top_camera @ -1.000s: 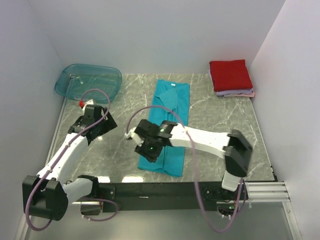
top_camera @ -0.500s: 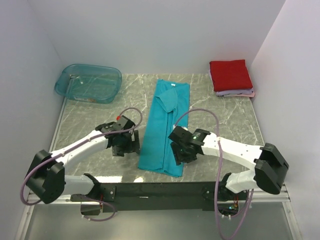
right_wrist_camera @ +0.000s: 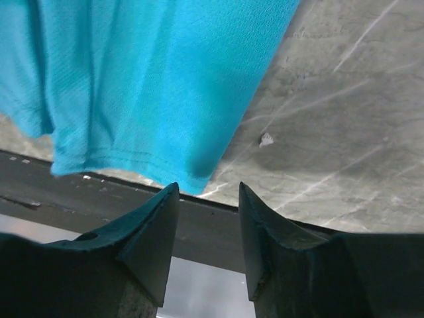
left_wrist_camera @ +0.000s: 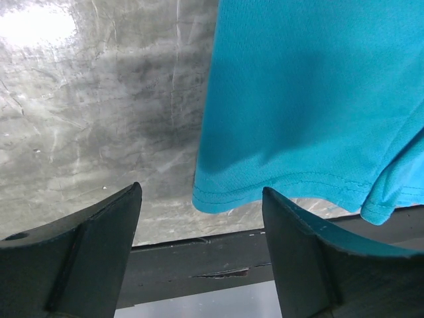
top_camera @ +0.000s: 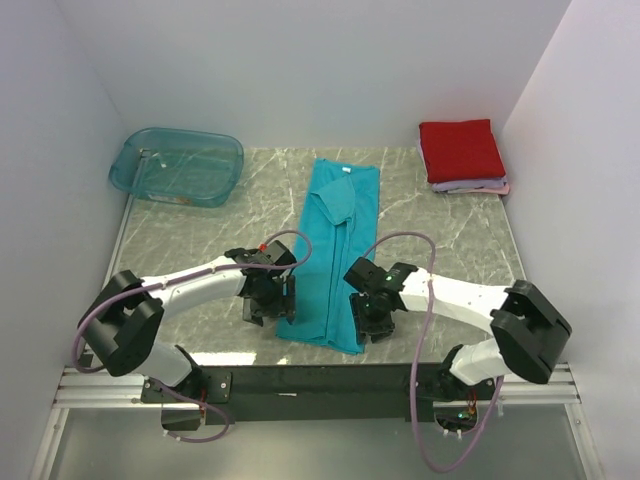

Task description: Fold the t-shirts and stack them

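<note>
The teal shirt (top_camera: 335,250) lies flat mid-worktop as a long strip running 12 to 6, hem at the near edge, probably ready to be folded towards 12; the stack (top_camera: 460,150), red on top, sits at 2; left fingers (left_wrist_camera: 86,252) and right fingers (right_wrist_camera: 149,242) (both spread, pinching nothing) flank the hem corners, seemingly to grab them; grey marbled worktop (top_camera: 460,215), white walls (top_camera: 300,70).

A grey marbled counter (top_camera: 450,240) (pale veins, one glare patch at its left) sits boxed by plain white walls (top_camera: 300,70) behind and beside it; a black rail (top_camera: 310,378) edges its near side.
</note>
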Robot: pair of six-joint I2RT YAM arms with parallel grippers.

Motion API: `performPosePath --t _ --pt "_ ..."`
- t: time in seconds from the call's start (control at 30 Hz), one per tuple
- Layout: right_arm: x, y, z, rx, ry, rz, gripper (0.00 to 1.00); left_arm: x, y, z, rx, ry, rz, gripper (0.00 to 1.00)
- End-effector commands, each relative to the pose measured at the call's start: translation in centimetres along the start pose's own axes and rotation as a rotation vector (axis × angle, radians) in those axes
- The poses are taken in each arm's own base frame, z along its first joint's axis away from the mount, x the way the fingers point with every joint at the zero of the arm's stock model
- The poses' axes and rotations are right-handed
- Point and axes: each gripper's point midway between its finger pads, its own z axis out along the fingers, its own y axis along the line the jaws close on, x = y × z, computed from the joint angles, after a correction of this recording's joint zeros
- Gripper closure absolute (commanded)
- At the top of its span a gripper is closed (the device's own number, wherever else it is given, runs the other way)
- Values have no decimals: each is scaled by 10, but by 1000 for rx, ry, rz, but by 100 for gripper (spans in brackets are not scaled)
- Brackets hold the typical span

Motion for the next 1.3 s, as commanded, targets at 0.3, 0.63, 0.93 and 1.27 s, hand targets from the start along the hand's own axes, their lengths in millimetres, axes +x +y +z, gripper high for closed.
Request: performPosePath --t 0.3,0.63,0.93,1.27 --pt "-2 14 17 52 78 -28 57 4 -5 11 -13 37 -7 21" --pt "-5 19 22 64 94 -46 71 10 -4 22 -15 69 4 29" --pt "-6 17 15 57 60 -52 100 12 -10 24 17 87 17 76" --pt "-24 26 -17 -40 -61 -25 100 -2 -25 -7 73 18 7 99"
